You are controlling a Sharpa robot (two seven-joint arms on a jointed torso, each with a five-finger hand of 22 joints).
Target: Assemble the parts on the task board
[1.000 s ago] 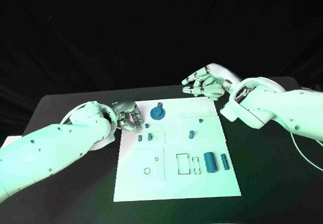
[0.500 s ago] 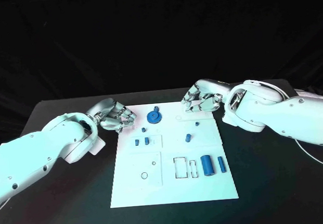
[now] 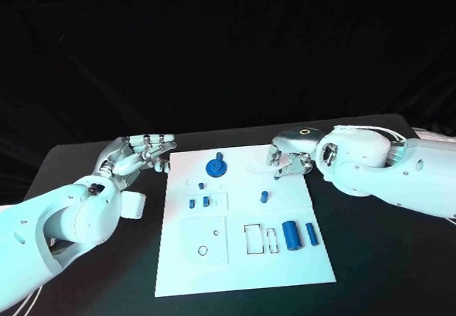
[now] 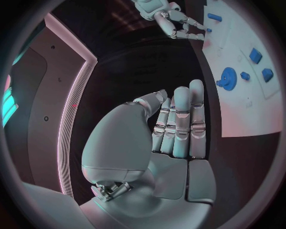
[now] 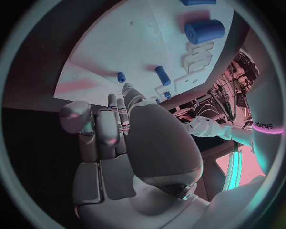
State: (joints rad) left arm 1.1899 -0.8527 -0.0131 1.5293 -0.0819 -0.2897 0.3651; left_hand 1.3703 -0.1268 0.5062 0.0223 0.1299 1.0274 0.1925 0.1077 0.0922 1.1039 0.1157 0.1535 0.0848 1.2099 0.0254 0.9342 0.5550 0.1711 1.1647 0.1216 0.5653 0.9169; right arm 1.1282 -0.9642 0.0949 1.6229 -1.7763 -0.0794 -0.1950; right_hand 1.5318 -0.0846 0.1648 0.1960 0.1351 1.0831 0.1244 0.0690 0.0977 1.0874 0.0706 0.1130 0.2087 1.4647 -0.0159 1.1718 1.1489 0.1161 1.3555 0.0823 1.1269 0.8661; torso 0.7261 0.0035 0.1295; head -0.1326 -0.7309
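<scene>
- left hand point(image 3: 138, 154) hangs off the board's point(image 3: 248, 267) far left corner, fingers straight and together, holding nothing; looks parked clear of the work.
- right hand point(image 3: 290, 158) over the far right edge, fingers curled down; grip cannot be told.
- gear point(image 3: 217, 166) and cylinder point(image 3: 291, 234) lie on the board, probably awaiting seating.

The white task board point(image 3: 244, 263) lies flat. At its far edge sits a blue gear point(image 3: 217, 167); near its right edge, two blue cylinders point(image 3: 293, 235) lie side by side.
</scene>
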